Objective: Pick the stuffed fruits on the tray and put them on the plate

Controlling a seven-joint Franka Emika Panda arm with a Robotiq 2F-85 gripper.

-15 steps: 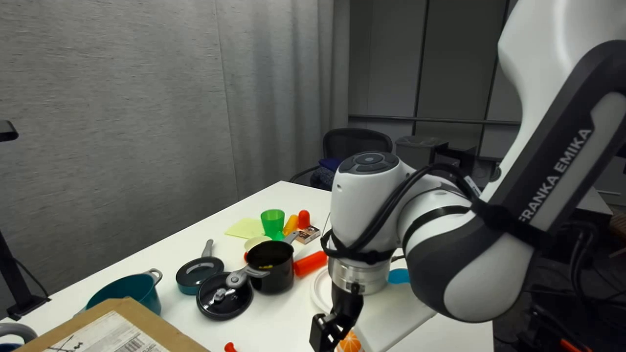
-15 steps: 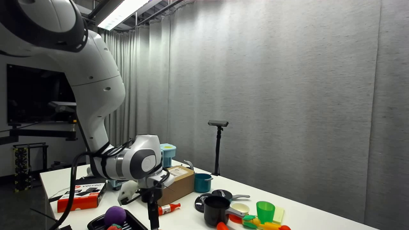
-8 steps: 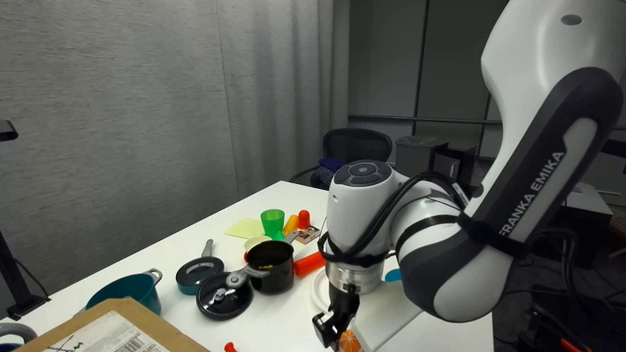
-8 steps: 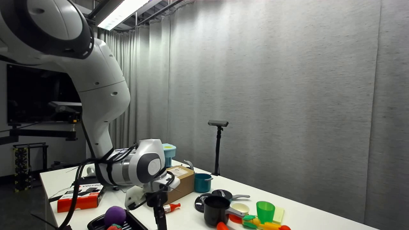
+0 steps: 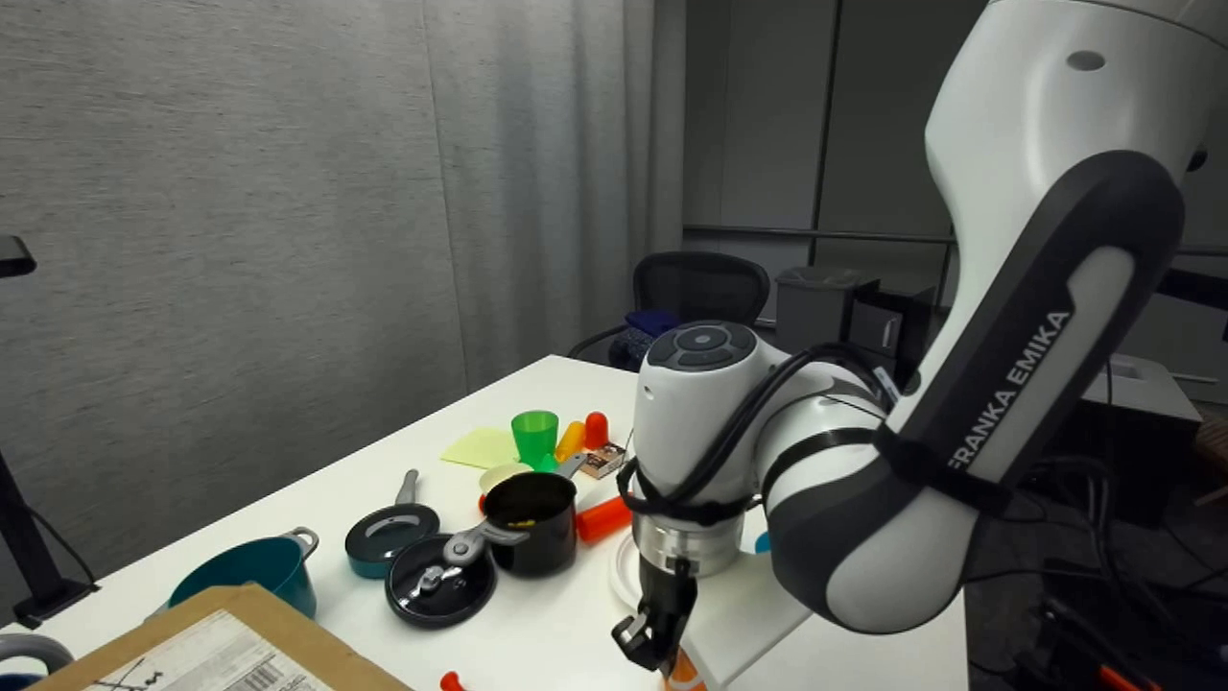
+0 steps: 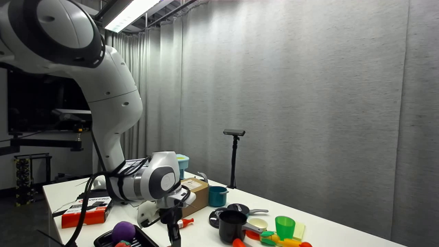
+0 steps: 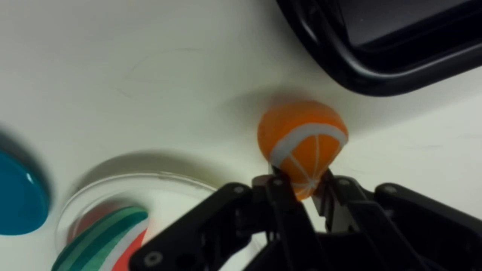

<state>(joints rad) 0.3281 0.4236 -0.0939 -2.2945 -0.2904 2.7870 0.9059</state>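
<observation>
W/ orange plush clamped in it, gripper has been shifted slightly away from tray in last sec, now held btwn tray & plate (watermelon plush alr on), so xfer's prob under way, purple plush + red plush still to be moved.

White arm | pale FRANKA EMIKA lettering | black cables | black claw

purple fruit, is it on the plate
No, in an exterior view the purple fruit sits in the black tray.
</observation>
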